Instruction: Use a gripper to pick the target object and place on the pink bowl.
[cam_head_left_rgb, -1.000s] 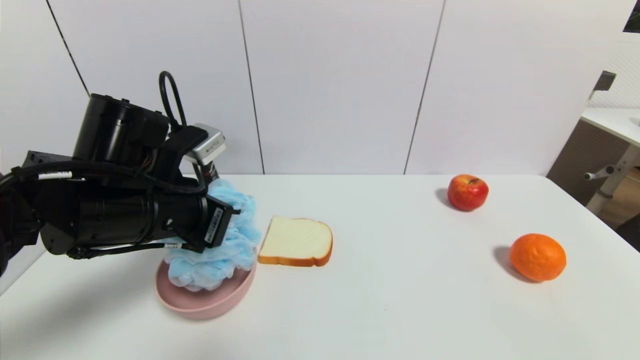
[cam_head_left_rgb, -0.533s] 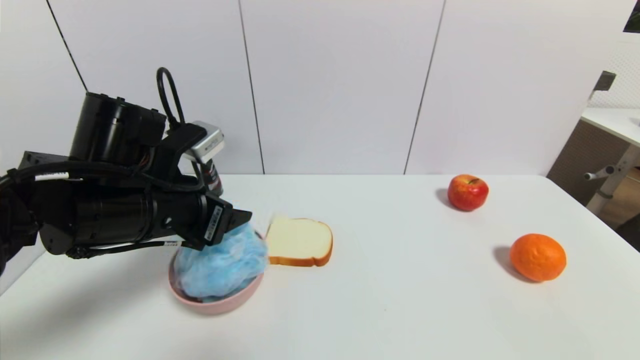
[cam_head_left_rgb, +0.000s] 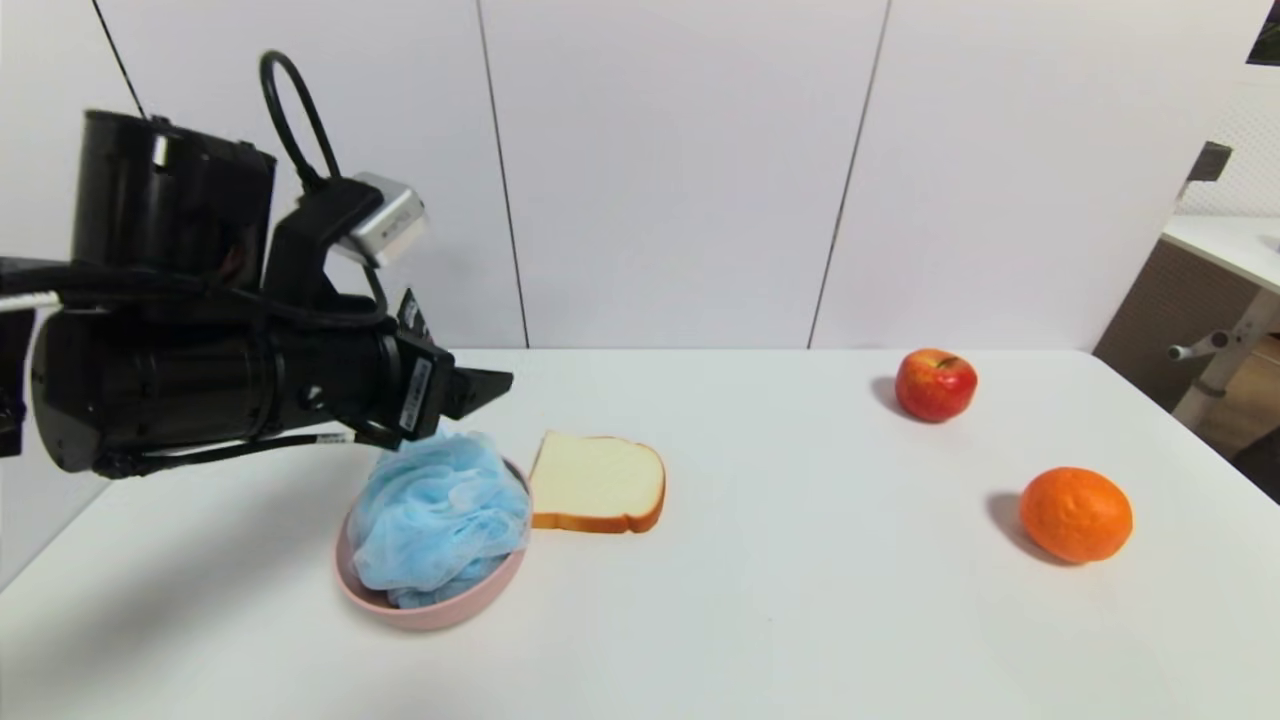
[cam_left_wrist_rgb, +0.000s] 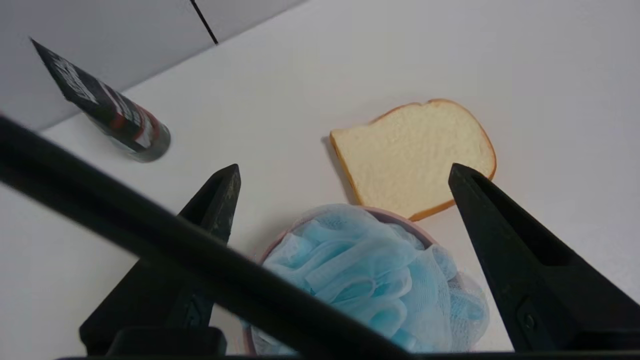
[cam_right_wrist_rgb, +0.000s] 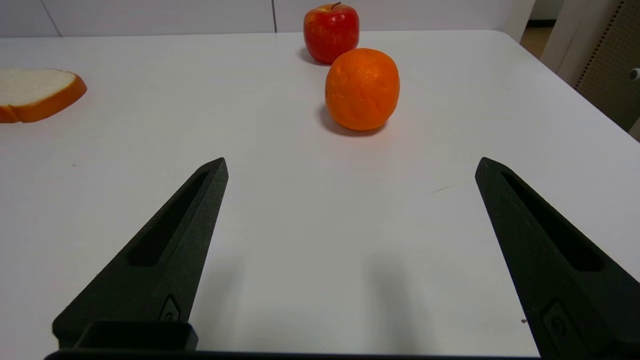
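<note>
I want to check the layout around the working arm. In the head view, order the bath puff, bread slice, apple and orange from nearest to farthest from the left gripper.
1. Bath puff, in the pink bowl just below the open left gripper.
2. Bread slice, beside the bowl.
3. Apple, far right, near the wall.
4. Orange, farthest right.

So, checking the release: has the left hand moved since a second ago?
Yes. The left hand has risen off the bath puff, above the table's far edge.

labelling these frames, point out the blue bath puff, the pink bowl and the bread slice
blue bath puff (cam_head_left_rgb: 440, 525): head view, middle of the ruffled netting.
pink bowl (cam_head_left_rgb: 430, 612): head view, near outer wall below the puff.
bread slice (cam_head_left_rgb: 597, 480): head view, middle of the pale top face.
</note>
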